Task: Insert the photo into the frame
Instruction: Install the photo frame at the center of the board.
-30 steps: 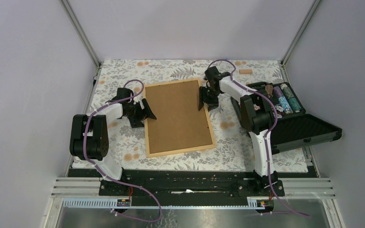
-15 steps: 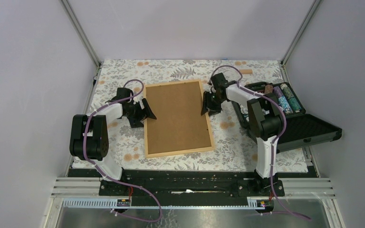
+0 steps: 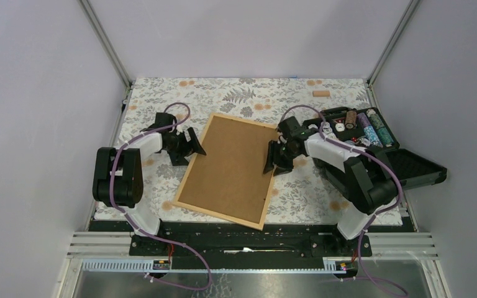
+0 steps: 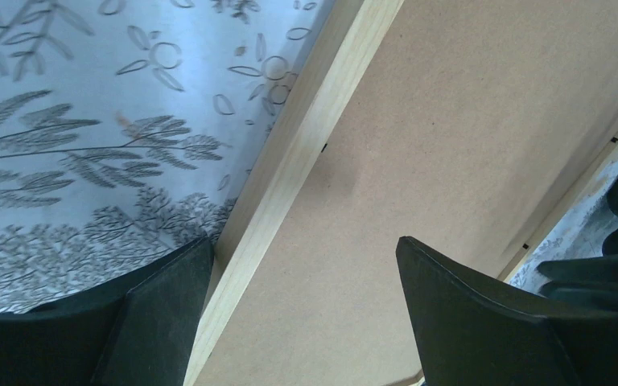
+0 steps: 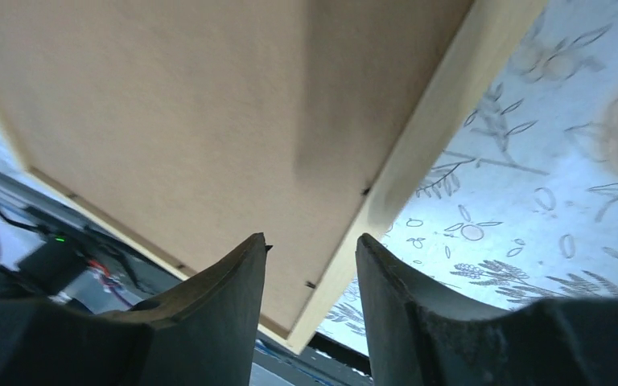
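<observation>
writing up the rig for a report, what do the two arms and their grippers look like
Both the left arm and right arm mix black joint blocks with white rounded links, a purple cable looping along each. The left gripper and right gripper have broad matte black fingers.

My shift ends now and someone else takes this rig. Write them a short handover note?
The left end effector is open astride the left rail of the frame, holding nothing.
The right end effector is open astride its right rail, holding nothing.
The frame lies back up, skewed on the floral cloth, near corner at the cloth's near edge.
Done: the brown backing board sits in the frame.
The photo shows in no view; it may be under the board, I cannot tell.
Left: confirm the photo is in, then square the frame.
</observation>
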Available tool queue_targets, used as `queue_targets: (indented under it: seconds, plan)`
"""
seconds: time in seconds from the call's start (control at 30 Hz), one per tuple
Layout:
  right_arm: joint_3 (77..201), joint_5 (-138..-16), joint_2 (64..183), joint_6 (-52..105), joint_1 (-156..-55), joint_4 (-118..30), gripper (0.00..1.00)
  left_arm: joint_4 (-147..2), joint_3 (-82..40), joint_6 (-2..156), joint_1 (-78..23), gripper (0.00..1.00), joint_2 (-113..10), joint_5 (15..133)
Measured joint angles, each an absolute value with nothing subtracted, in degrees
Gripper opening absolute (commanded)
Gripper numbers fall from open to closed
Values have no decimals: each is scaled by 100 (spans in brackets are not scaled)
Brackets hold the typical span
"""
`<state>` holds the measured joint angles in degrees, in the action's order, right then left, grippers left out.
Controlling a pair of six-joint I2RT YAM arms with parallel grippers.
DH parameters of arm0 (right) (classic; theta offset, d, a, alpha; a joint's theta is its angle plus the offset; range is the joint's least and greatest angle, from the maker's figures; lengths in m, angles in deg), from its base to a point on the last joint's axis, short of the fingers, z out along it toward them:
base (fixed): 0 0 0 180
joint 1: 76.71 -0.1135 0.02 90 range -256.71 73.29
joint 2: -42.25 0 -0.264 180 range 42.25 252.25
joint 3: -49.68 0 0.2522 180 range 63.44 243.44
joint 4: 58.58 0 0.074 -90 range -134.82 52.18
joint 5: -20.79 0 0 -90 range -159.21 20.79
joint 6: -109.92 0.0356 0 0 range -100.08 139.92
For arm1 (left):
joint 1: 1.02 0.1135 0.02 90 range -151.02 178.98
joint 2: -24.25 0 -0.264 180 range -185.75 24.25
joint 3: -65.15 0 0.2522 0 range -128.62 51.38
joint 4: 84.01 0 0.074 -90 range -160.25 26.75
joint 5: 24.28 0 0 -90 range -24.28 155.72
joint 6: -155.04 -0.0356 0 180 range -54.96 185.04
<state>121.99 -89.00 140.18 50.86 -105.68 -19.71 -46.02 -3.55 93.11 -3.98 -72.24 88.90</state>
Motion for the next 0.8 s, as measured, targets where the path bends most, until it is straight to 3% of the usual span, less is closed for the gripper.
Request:
queue_targets:
  seconds: [0.23, 0.4, 0.5, 0.8]
  plan:
    - [12791, -9035, 13926, 5151, -9834, -1657, 40, -4412, -622, 9292, -523, 90, -7438, 8927]
    - [12942, -8887, 13939, 5094, -9856, -1156, 39, -4414, -624, 9289, -521, 89, -7451, 8949]
    - [13031, -8766, 14057, 5016, -9858, -852, 33, -4414, -622, 9287, -519, 89, -7451, 8955]
    - [13042, -8817, 14525, 4968, -9902, -642, 34, -4421, -615, 9263, -495, 89, -7451, 9015]
